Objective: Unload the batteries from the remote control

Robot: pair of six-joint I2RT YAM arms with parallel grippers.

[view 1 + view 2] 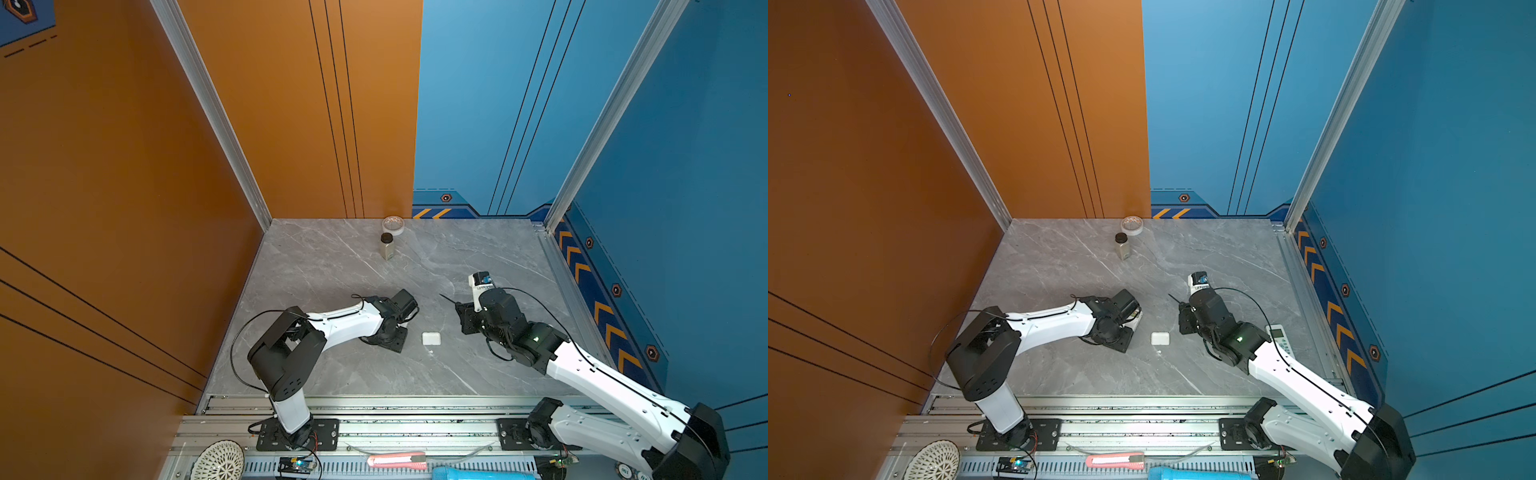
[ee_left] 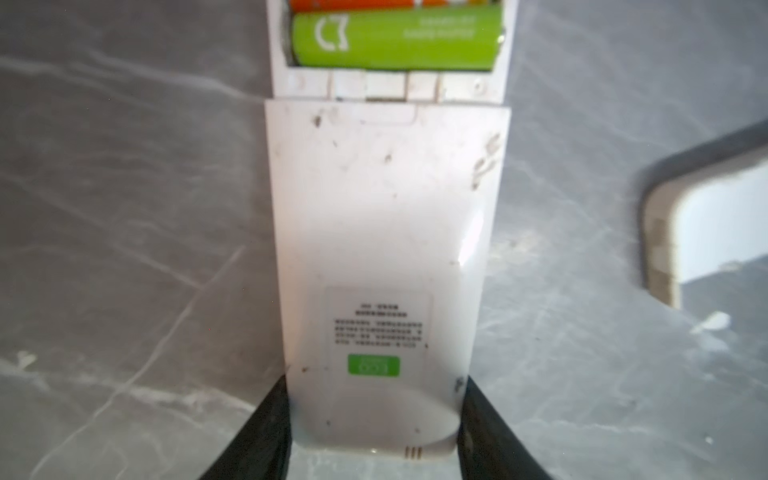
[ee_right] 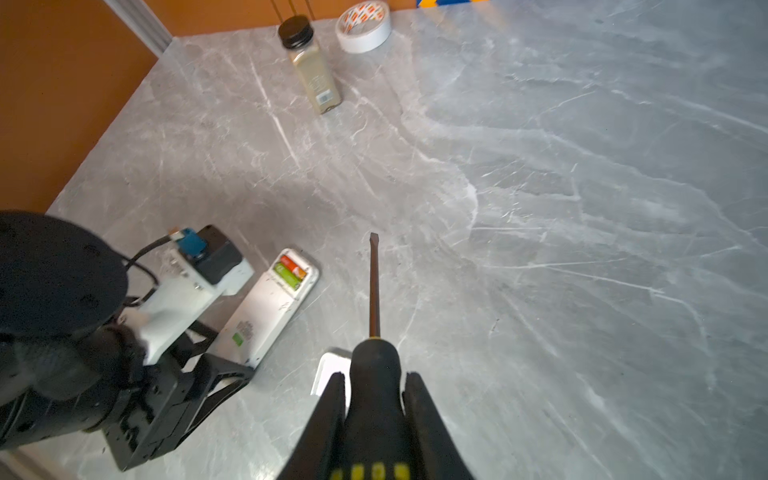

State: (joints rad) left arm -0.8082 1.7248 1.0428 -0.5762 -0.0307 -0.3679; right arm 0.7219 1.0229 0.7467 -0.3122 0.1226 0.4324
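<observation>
Left of the table's middle, under the left arm's wrist, the remote control point(image 3: 266, 307) lies back-up on the grey marbled table point(image 1: 332, 266). Its compartment is uncovered at the far end, and the batteries point(image 2: 395, 39) sit in it side by side, a yellow-green cell and an orange-red one beyond it. The left gripper point(image 2: 376, 419) clamps the remote's near end, a finger against each long edge. The right gripper point(image 3: 374, 395) is closed narrowly round the black handle of a screwdriver point(image 3: 374, 286), whose flat tip hovers just right of the compartment, apart from it. The cells look light, hard and smooth, and probably sit snug against spring contacts with little bare side to pinch. Levering one end up with the blade seems wiser than grabbing. Once free they will likely roll on this slick, flat stone. The remote itself is stiff, light plastic that would skate without the brace. The battery cover point(image 1: 431, 338) lies between the two grippers, near the remote. A bottle point(image 1: 387, 247) and a tape roll point(image 1: 393, 225) stand well apart at the far edge. An orange wall point(image 1: 124, 166) closes the left and blue walls point(image 1: 685, 166) the far right and right.
</observation>
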